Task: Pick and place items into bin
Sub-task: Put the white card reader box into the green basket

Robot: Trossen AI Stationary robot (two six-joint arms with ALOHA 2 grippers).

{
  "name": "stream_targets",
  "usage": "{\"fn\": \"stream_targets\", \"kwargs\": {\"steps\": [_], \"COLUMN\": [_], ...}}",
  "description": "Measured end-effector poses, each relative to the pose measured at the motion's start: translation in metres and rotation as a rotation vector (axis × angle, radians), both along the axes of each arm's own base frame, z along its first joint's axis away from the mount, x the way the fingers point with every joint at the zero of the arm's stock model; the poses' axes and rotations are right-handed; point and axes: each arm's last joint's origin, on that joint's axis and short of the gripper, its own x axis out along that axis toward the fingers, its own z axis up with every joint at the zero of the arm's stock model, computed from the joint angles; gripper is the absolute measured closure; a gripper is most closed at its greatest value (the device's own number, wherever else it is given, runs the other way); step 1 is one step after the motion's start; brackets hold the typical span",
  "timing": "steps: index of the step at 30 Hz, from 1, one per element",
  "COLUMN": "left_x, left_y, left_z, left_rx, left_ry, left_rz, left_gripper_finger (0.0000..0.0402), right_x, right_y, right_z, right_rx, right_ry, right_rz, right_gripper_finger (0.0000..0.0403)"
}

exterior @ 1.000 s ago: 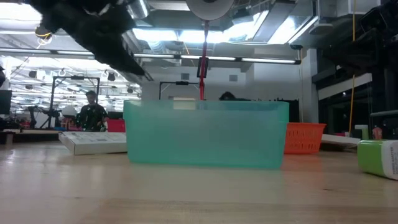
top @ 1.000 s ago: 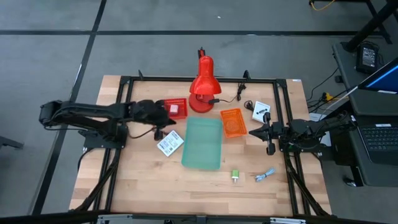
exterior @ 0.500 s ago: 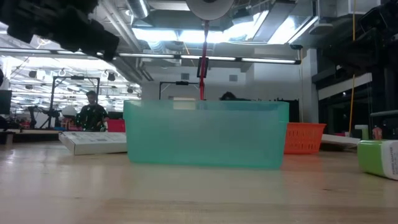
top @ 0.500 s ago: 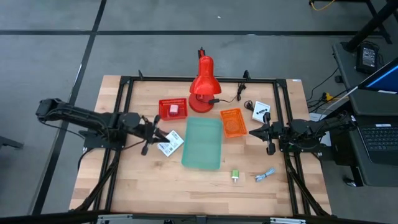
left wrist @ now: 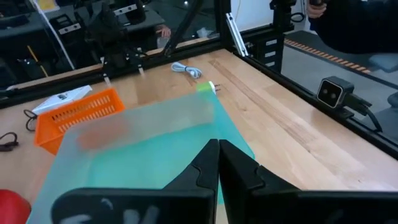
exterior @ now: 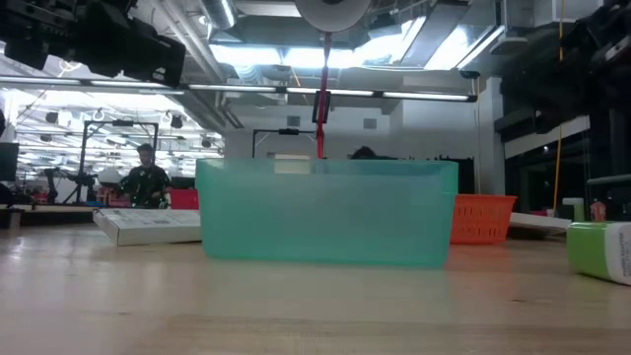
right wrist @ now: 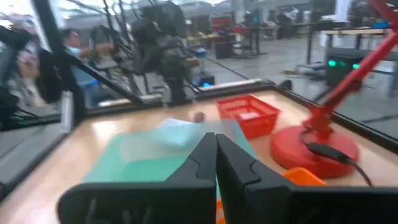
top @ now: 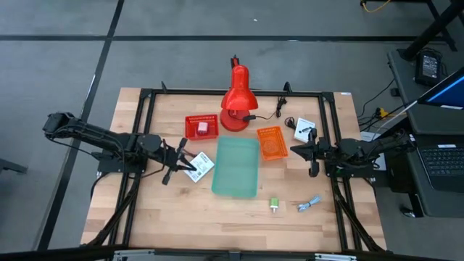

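the teal bin point(top: 236, 167) sits at the centre of the wooden table point(top: 145, 217), long side running from 12 to 6 o'clock. the left gripper point(top: 176, 161) hovers at the bin's 9 o'clock, its fingers pressed together with nothing between them, tips just beside a white printed packet point(top: 198, 167) that lies flat against the bin's left wall. the left wrist view looks past those closed fingers point(left wrist: 219, 163) across the bin point(left wrist: 155, 140) to the orange basket point(left wrist: 73, 116) and the far items.

the right gripper point(top: 296, 152) waits at the bin's 3 o'clock, jaws together and empty, near the orange basket point(top: 270, 142).

at 11 o'clock from the bin a red basket point(top: 201, 126) holds the pink cube point(top: 203, 127). the red desk lamp point(top: 236, 100) stands at 12 o'clock. a second white card point(top: 304, 128) lies at 2 o'clock, past the orange basket (whatever dark thing sits on it is too small to make out). the green block point(top: 275, 204) lies at 5 o'clock from the bin, and the bundled blue-white cable point(top: 309, 205) lies a little further out on the same side, apart from it.

in the low view the bin point(exterior: 325, 212) fills the middle, with the green block point(exterior: 601, 251) at the right edge and a person point(exterior: 146, 177) in the room behind.
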Motion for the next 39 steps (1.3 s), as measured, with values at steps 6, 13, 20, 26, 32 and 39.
{"fn": "stream_targets", "kwargs": {"steps": [6, 13, 20, 26, 32, 39], "left_x": [0.000, 0.001, 0.003, 0.004, 0.003, 0.002], "left_y": [0.000, 0.004, 0.023, 0.041, 0.050, 0.051], "left_z": [0.000, 0.002, 0.004, 0.005, 0.004, 0.004], "left_rx": [-0.001, 0.025, 0.097, 0.071, 0.060, 0.060], "left_ry": [0.001, -0.028, -0.050, -0.054, -0.049, -0.046], "left_rz": [0.003, 0.123, 0.377, 0.389, 0.393, 0.400], "left_gripper_finger": [0.0397, 0.0398, 0.0398, 0.0399, 0.0399, 0.0397], "right_x": [0.004, 0.015, 0.034, 0.056, 0.072, 0.071], "right_y": [0.001, 0.003, 0.007, 0.013, 0.017, 0.021], "right_z": [0.006, 0.044, 0.073, 0.091, 0.090, 0.096], "right_rx": [0.009, -0.055, -0.141, -0.179, -0.076, 0.109], "right_ry": [0.046, 0.116, 0.229, 0.382, 0.611, 0.914], "right_rz": [-0.022, -0.023, -0.047, -0.041, -0.082, -0.233], "right_gripper_finger": [0.0403, 0.0403, 0.0403, 0.0403, 0.0403, 0.0403]}}
